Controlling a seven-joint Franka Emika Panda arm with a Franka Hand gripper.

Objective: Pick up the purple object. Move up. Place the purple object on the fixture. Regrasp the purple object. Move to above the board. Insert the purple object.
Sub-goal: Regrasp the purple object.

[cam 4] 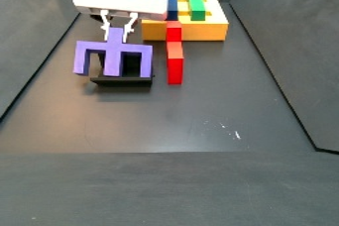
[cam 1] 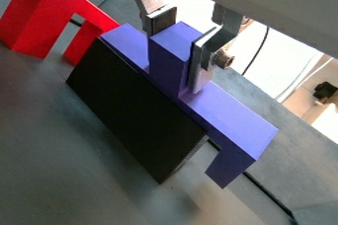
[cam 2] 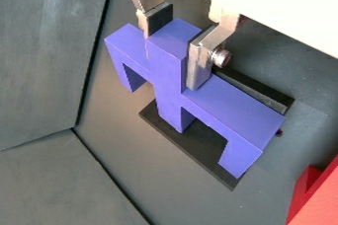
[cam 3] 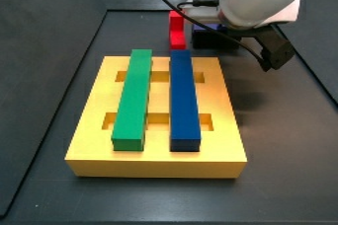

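Your purple object (cam 2: pixel 185 91) sits on the fixture (cam 1: pixel 138 120), with the pincer (cam 2: pixel 181 37) around its top arm.

You look to be at the place-or-regrasp step; the silver fingers (cam 1: pixel 201 59) press the arm's sides, holding it. Next, lift straight up and carry it over to the yellow board (cam 3: pixel 161 155).

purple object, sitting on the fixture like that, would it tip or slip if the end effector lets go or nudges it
The purple object looks rigid and matte, so probably not slippery. It overhangs the narrower fixture, so a sideways nudge could tip it. The end effector straddles its upright arm, which likely steadies it.
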